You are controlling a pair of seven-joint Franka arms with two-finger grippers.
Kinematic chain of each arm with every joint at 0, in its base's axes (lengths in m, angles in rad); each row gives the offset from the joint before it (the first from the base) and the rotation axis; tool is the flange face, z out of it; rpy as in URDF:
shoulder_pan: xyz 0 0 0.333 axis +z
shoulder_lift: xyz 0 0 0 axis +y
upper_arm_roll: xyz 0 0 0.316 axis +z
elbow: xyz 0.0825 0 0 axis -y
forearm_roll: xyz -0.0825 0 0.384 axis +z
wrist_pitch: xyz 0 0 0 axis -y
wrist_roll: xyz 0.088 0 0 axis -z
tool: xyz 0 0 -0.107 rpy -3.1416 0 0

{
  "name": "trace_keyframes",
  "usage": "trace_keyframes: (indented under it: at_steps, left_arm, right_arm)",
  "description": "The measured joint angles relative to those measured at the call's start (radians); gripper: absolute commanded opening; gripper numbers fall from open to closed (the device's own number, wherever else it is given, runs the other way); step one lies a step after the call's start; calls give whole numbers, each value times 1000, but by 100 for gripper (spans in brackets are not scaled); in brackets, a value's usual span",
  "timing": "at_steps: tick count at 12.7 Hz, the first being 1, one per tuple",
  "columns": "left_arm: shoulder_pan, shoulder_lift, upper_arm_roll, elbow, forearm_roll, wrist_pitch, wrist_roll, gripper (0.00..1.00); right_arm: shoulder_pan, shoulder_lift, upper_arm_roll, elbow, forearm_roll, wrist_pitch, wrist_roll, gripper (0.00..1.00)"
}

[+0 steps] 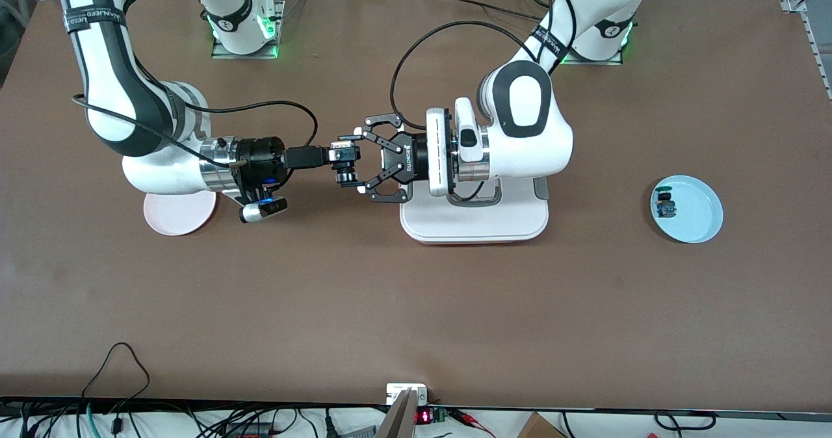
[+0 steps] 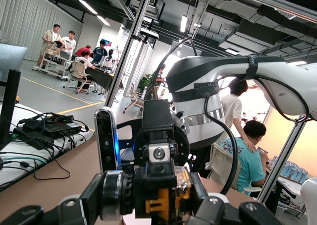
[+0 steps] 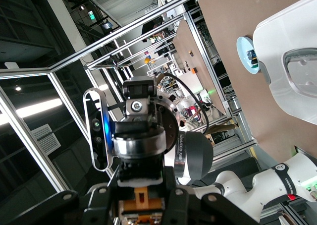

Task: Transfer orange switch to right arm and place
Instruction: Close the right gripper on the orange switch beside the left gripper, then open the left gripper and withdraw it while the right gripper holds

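Note:
The orange switch is a small black cylinder with a silver ring and orange parts, held in the air over the bare table between the two arms. My left gripper, the black open-link claw, has a pad at each end of the switch and seems to touch both. My right gripper, the slim black one, closes on the switch's body from the right arm's end. In the left wrist view the switch lies across my left gripper. In the right wrist view it sits in my right gripper. The round cap is in view.
A white tray lies under the left wrist. A pink plate lies under the right arm. A blue plate toward the left arm's end holds a small blue-bodied part. Cables hang off both wrists.

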Motion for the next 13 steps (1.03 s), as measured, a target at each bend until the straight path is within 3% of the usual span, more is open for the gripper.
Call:
trace_keyframes:
  at_steps: [1,5,10,13]
  left_arm:
    - [0,0,0,0,0,0,-1,100]
    - [3,0,0,5,0,0,-22,100]
    - [22,0,10,7,0,-1,-40,100]
    - [85,0,14,9,0,-114,-43,100]
  right_arm:
    - [0,0,0,0,0,0,0,17]
    - [-2,0,-1,0,0,0,0,9]
    - [-17,0,-5,0,0,0,-3,9]
    - [-48,0,-7,0,-22,-5,-40,5]
